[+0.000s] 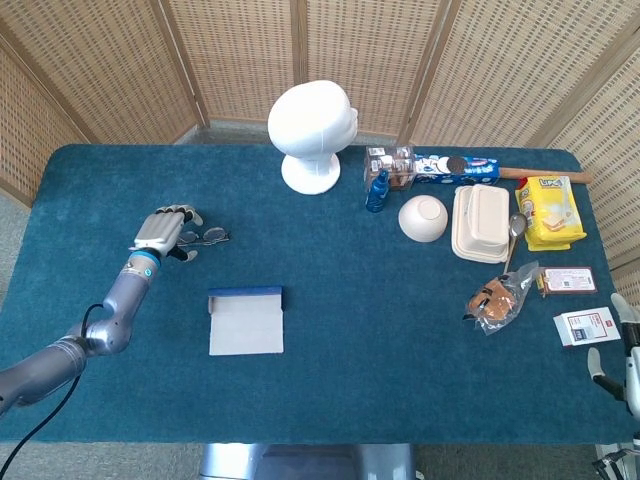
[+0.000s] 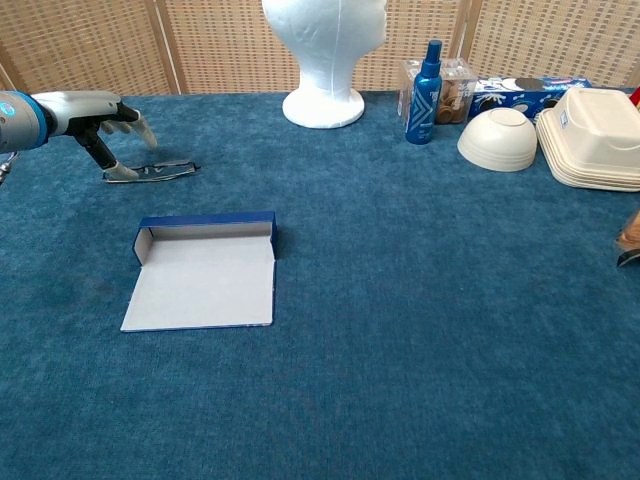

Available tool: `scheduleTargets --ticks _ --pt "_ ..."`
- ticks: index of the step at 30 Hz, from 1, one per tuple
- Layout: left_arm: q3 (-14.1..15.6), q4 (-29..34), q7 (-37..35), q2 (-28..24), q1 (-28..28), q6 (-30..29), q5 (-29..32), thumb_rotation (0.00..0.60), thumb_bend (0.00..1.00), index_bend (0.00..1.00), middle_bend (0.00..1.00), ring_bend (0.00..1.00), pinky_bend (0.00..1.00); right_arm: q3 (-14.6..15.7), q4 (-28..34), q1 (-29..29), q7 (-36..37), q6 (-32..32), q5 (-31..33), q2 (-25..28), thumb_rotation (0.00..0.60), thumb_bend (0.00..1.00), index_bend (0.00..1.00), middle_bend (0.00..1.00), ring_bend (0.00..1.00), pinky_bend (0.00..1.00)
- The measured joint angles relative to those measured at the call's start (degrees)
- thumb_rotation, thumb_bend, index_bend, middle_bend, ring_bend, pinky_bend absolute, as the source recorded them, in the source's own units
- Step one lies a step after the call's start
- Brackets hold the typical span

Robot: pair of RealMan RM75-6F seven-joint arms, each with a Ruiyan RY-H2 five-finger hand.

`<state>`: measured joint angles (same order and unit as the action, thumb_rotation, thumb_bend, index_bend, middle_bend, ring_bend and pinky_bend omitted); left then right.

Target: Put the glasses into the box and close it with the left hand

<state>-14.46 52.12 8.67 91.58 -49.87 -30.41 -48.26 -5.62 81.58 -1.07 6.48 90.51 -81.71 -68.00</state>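
The left hand (image 2: 95, 115) hovers with fingers spread over the thin dark-framed glasses (image 2: 155, 171), its thumb tip at their left end, near the table's left edge; whether it grips them is unclear. The open blue cardboard box (image 2: 205, 270) lies just in front. Only part of the right hand (image 1: 625, 350) shows at the right edge, its state unreadable.

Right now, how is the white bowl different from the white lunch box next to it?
The white round bowl lies upside down, its base upward; the white foam clamshell box lies upside down too. The bowl is round, the box squarish with rounded corners. In the head view the box looks bigger than the bowl. Both are white and rest side by side on the blue table.
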Motion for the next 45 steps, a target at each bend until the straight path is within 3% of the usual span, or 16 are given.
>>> scheduleTargets --ticks 19,29,39,45 --pt "1.05 -7.46 1.4 4.03 -3.22 3.97 5.39 0.6 0.24 0.33 0.19 0.12 0.1 -0.44 0.05 -1.76 0.78 1.7 0.25 0.32 0.567 0.45 0.05 0.17 0.13 0.27" --pt "1.1 -7.77 2.13 4.3 -4.25 4.46 8.28 0.6 0.32 0.43 0.2 0.12 0.1 -0.58 -0.71 -2.46 1.75 2.2 0.27 0.08 0.568 0.45 0.05 0.17 0.13 0.27" --pt "3.24 -7.19 4.55 3.49 -4.78 5.55 12.01 0.6 0.32 0.42 0.2 0.12 0.1 -0.82 -0.81 -3.0 2.27 2.89 0.01 0.24 0.571 0.45 0.05 0.17 0.13 0.27" --pt "3.67 -6.26 5.31 3.21 -5.03 4.02 13.47 0.6 0.36 0.47 0.21 0.12 0.1 -0.85 -1.08 -3.22 2.68 3.03 -0.09 0.11 0.568 0.45 0.05 0.17 0.13 0.27"
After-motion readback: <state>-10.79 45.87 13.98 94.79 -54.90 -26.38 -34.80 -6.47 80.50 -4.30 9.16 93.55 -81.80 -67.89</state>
